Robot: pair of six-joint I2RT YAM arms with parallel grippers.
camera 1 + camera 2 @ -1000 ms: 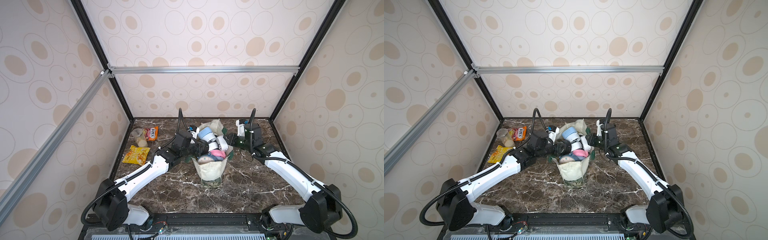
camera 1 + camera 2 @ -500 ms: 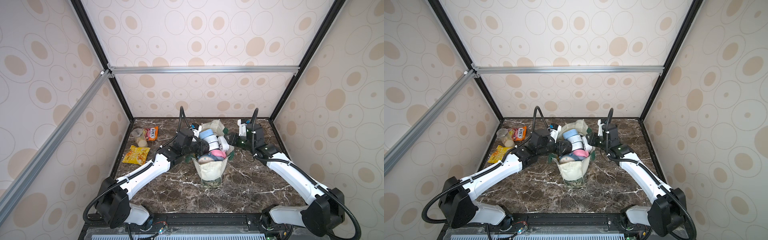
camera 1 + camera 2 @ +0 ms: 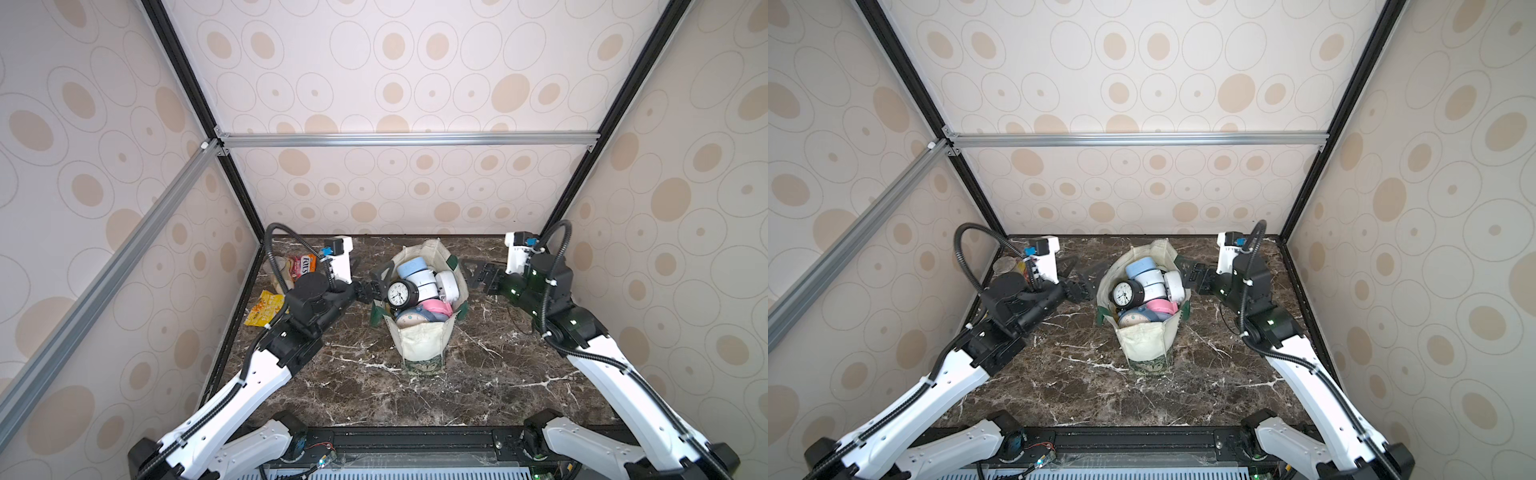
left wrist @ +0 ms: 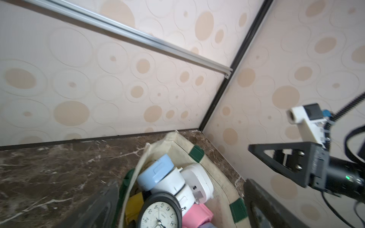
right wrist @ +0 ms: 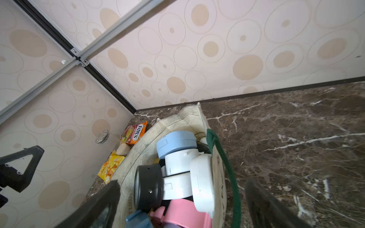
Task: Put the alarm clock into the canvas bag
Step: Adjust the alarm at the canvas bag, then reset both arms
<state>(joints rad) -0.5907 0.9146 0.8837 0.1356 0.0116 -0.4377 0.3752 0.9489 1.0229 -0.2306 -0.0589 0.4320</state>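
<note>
The cream canvas bag (image 3: 419, 347) (image 3: 1142, 340) stands upright mid-table, its mouth packed with several clocks. The black alarm clock (image 3: 400, 293) (image 3: 1124, 294) (image 4: 160, 213) (image 5: 148, 189) lies on top at the bag's left rim, white face up, touched by neither gripper. In both top views my left gripper (image 3: 368, 291) (image 3: 1077, 289) hangs open just left of the bag. My right gripper (image 3: 478, 276) (image 3: 1198, 278) hangs open just right of it. In the wrist views, both the left gripper (image 4: 180, 185) and the right gripper (image 5: 182, 185) have wide-spread jaws with nothing between them.
An orange sweets packet (image 3: 305, 266) (image 5: 135, 132), a yellow snack bag (image 3: 266, 307) (image 5: 110, 165) and a lidded jar (image 5: 102, 136) lie at the far left by the wall. The bag's green handle (image 5: 227, 167) droops over its right side. Walls close in on three sides.
Both grippers have gone from nearly shut to wide open and drawn back outward from the bag's rim. The black clock now rests free in the bag.
</note>
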